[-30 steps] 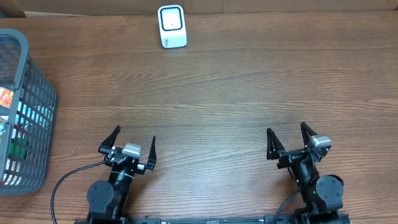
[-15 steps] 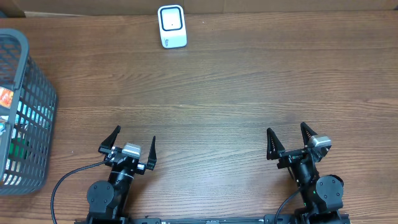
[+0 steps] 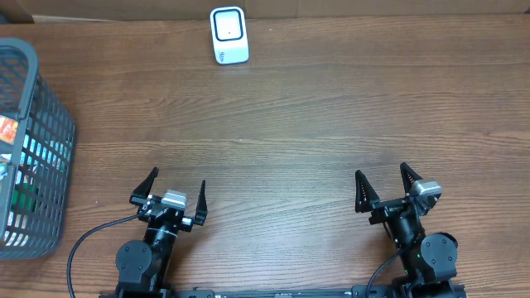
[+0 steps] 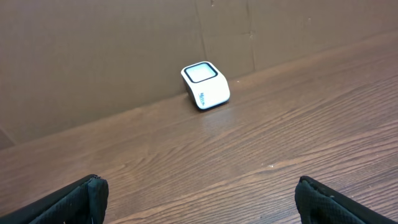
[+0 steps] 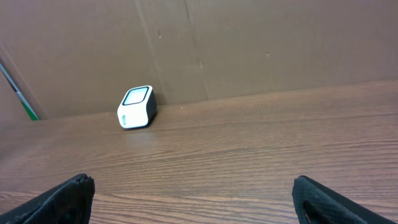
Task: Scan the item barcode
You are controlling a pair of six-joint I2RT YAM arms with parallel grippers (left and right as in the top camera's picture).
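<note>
White scanner point(image 3: 229, 35) with dark window, at far edge against brown wall point(image 4: 124, 56). Items point(image 3: 7, 130), perhaps packets, inside grey basket point(image 3: 62, 157) at left. Left gripper point(image 3: 179, 178) and right gripper point(image 3: 381, 170) near, spread wide, holding nothing.

Count, single moment.
- Scanner point(image 3: 229, 35): 1, white, at the far edge of the surface point(image 3: 315, 116).
- Basket point(image 3: 51, 165): 1, grey mesh, at the left edge.
- Items point(image 3: 7, 130) inside the basket: more than 1; exact number cannot be told through the mesh.
- End effectors: 2, at the near edge, namely left end effector point(image 3: 178, 179) and right end effector point(image 3: 381, 171), with 2 fingers each.
- Surface: 1, wood-grain.
</note>
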